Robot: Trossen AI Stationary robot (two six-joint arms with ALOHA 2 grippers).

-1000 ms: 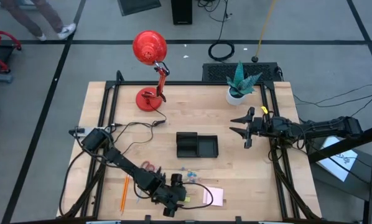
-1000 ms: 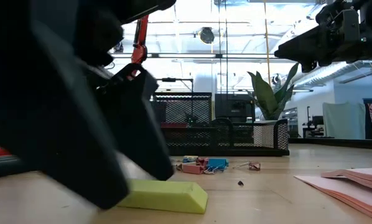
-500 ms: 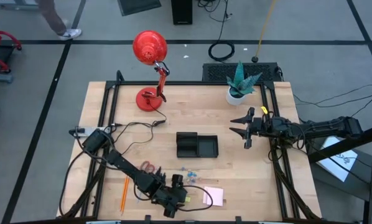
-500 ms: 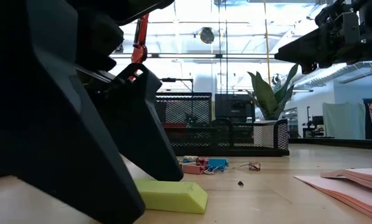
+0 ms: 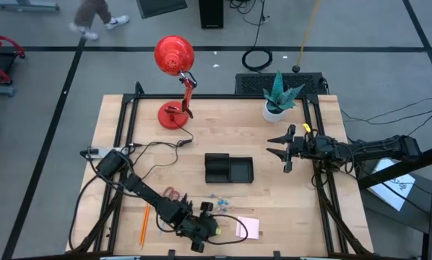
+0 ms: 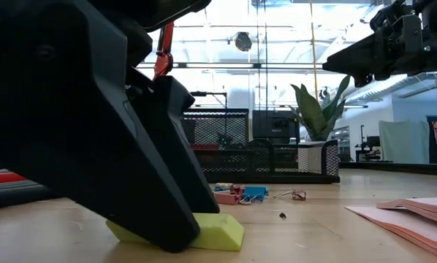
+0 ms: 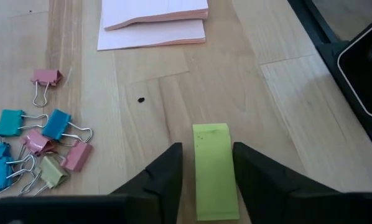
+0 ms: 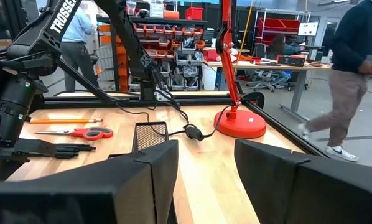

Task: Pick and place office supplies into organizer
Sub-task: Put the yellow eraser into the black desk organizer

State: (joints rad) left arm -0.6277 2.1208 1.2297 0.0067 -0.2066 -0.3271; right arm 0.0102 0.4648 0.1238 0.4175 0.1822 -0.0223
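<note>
A yellow-green small piece [image 7: 214,168] lies flat on the wood near the table's front edge, also seen in the low view [image 6: 222,230]. My left gripper [image 7: 208,149] slants down over it with one finger along each of its long sides and its fingertips down at the table [image 6: 196,230]. Binder clips [image 7: 37,149] and the pale sticky-note pad [image 7: 155,15] lie just beyond. The black organizer [image 5: 229,169] stands mid-table. My right gripper [image 5: 284,152] hangs open and level to the organizer's right, above the table. My left gripper stands astride the yellow-green piece, slanting down from the table's left. One finger [image 7: 254,180] lies right at the piece's long side [image 7: 232,168]. A thin strip of wood shows between the other finger and the piece. I cannot tell whether either finger touches it.
An orange pencil [image 5: 144,224], red-handled scissors [image 5: 173,193] and black pens [image 8: 49,149] lie at the front left. A red desk lamp [image 5: 174,58] and a potted plant [image 5: 277,108] stand at the far edge. A cable [image 5: 165,146] runs across the left half. A person walks beyond the table [image 8: 351,74].
My left gripper has sunk a little until its fingertips reached the table on either side of the yellow-green piece. Its fingers have then drawn closer together. The piece has stayed where it was. My right arm has kept still.
</note>
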